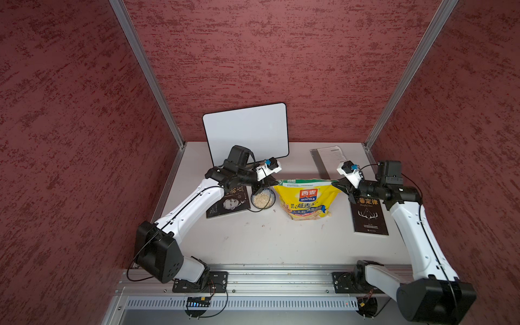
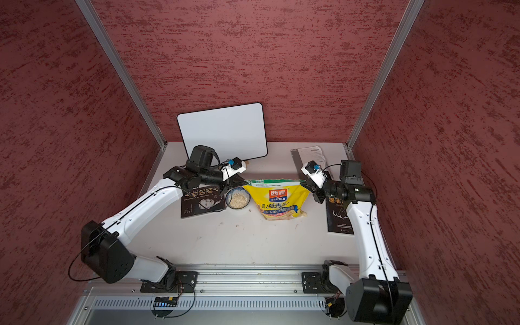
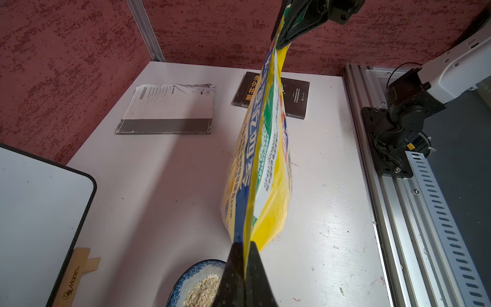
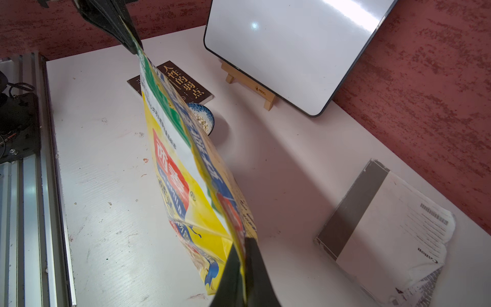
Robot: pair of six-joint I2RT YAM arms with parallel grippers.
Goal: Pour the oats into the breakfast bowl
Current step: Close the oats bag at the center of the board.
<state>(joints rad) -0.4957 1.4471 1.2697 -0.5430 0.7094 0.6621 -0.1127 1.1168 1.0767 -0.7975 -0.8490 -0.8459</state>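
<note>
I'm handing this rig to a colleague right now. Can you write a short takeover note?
Left pincer: shut on one top corner of the oat pouch.
Right pincer: shut on the opposite top corner.
Pouch: upright between the arms, base near the table.
Breakfast bowl: beside the pouch, on the left arm's side, oats already inside.
Done: oats are in the bowl; a few flakes spilled.
Left: probably set the pouch down and release.

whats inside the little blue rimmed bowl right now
The breakfast bowl holds a heap of pale oats. In the left wrist view, blue pattern shows around the heap; the bowl's bottom is covered by oats.
</note>
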